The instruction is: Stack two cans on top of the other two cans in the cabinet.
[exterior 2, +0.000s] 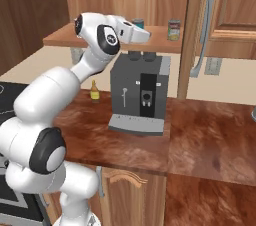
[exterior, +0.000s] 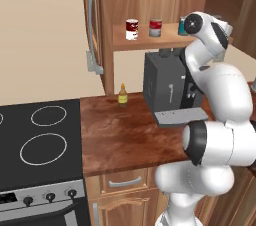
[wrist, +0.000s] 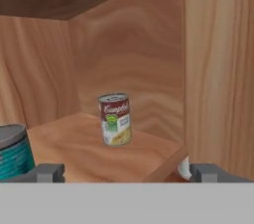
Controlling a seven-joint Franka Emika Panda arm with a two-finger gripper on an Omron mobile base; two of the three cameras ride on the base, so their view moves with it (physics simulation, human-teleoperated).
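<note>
Reaching toward the wooden cabinet, the white arm holds its gripper spread wide and empty at the shelf's front edge. Ahead in the hand view, the green-labelled can stands upright on the shelf, well back, with the teal can close at lower left. From the left base view, the dark red can and the red-over-grey can stand apart on the same shelf, above a coffee machine and a small bottle on the desk.
</note>
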